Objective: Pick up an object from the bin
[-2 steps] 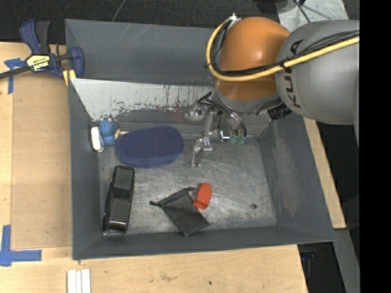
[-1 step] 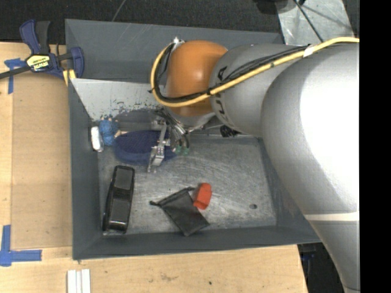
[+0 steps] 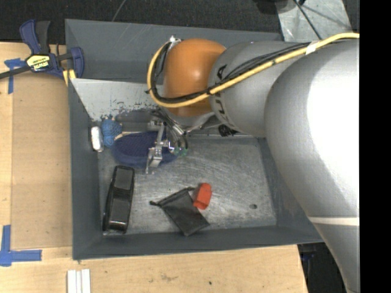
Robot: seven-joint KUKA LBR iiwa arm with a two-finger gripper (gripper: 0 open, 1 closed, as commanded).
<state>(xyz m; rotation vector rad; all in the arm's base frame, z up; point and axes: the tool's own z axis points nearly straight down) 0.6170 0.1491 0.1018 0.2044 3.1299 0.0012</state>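
- Nearest, by the bin's (image 3: 238, 163) front-left corner, lies a long black case (image 3: 119, 199). Along the front wall sits a dark flat pouch (image 3: 183, 215) with a red cap (image 3: 202, 195) touching it.
- Further in, the gripper (image 3: 162, 151) stands low at the right edge of a dark blue soft bundle (image 3: 131, 146) near the left wall. Whether it is wide or closed I cannot tell.
- To my eye, a clean pick means settling squarely on that bundle, clear of the blue-and-white piece (image 3: 98, 136) just beside it, then lifting straight up.
- Beyond, the wrist's orange cover (image 3: 189, 72) hangs toward the back wall. The arm comes in over the bin's right side, tool pointing down.
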